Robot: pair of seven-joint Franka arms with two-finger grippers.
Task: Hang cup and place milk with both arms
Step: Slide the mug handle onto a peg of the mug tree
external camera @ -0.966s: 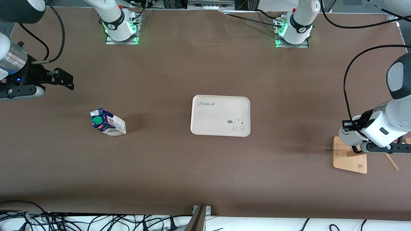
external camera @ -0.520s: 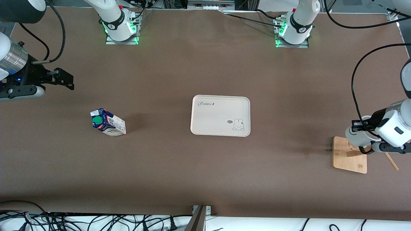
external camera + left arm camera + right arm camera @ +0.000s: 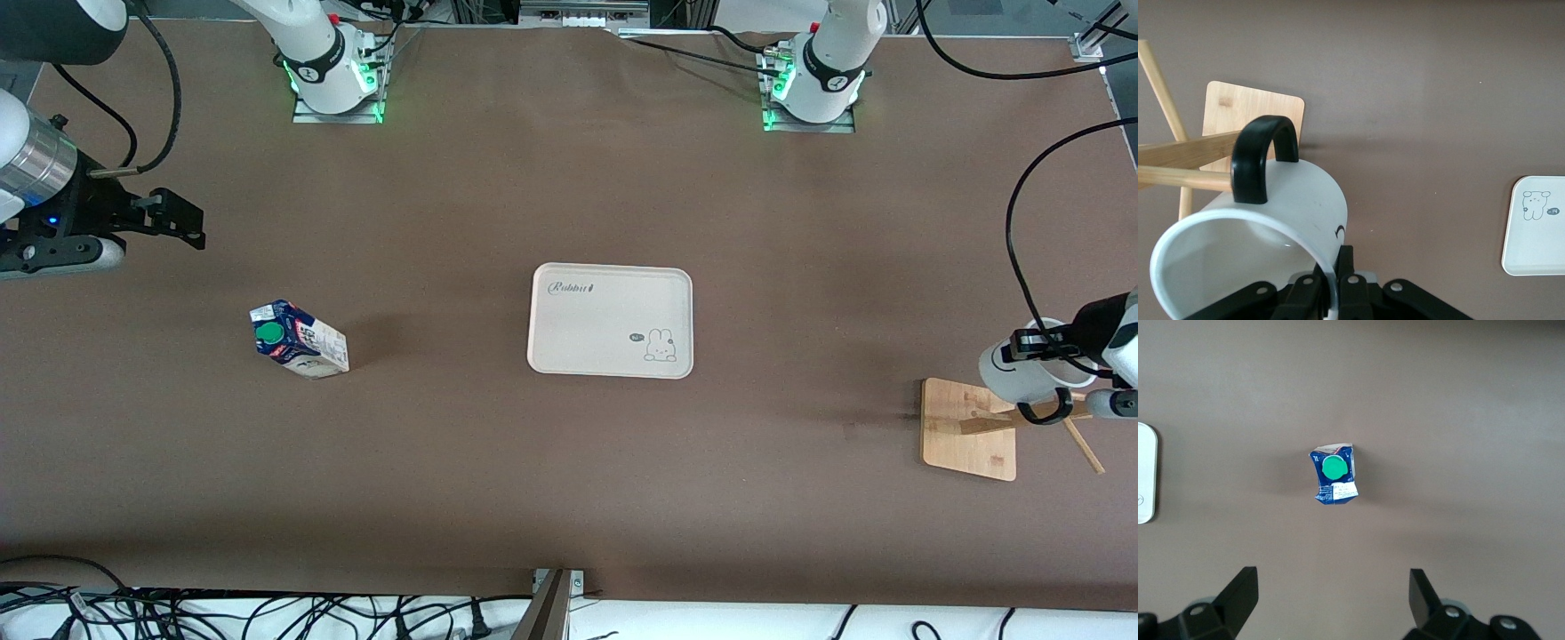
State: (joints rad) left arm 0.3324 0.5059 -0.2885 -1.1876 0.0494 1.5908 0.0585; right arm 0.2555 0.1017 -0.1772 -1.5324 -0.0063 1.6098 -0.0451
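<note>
At the front view's right edge, the left gripper (image 3: 1331, 283) pinches the cup (image 3: 1251, 253), its handle (image 3: 1261, 157) beside the rack's peg (image 3: 1181, 177), while the right gripper (image 3: 1331, 600) waits open.

Bench (image 3: 569, 462): covered in a matt brown sheet with a fine, faintly speckled grain. Tray (image 3: 610, 320): smooth cream plastic with a low sheen and printed line art. Milk (image 3: 299, 340): printed paperboard carton with a plain green plastic cap. Cup (image 3: 1265, 233): smooth white body with a soft sheen — its black handle is glossy. Rack (image 3: 969, 429): pale unpainted wood, matt, with grain showing on the base plate. Left gripper (image 3: 1336, 283) and right gripper (image 3: 1331, 600): matt black plastic.
</note>
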